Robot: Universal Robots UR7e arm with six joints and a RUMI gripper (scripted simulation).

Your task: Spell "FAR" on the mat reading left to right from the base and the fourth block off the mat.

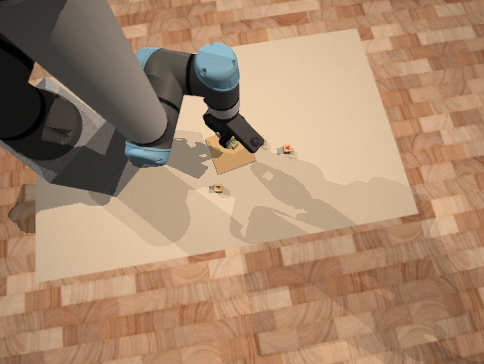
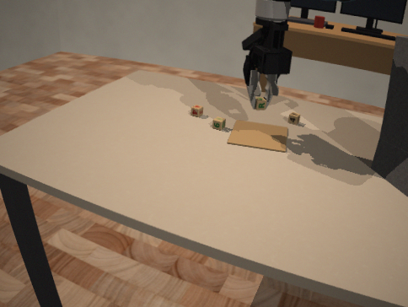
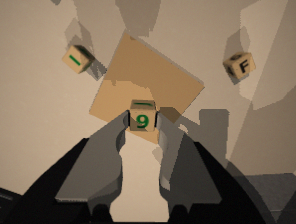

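Above the flat tan mat (image 3: 150, 75), gripper (image 3: 142, 125) clamped on a small wooden cube (image 3: 142, 116) with green markings, smooth grey fingers flanking.

Two grey fingers pinch a green-marked block (image 3: 142, 116) above the tan mat (image 3: 150, 75), F block (image 3: 240, 65) off right.

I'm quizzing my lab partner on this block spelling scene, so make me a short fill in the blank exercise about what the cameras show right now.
1. The gripper is shut on a block with ____ markings.
2. The held block hangs above the tan ____.
3. In the wrist view, the block at upper right shows the letter ____.
4. The red-marked block rests on the ____, off the mat.

Missing words: green; mat; F; table
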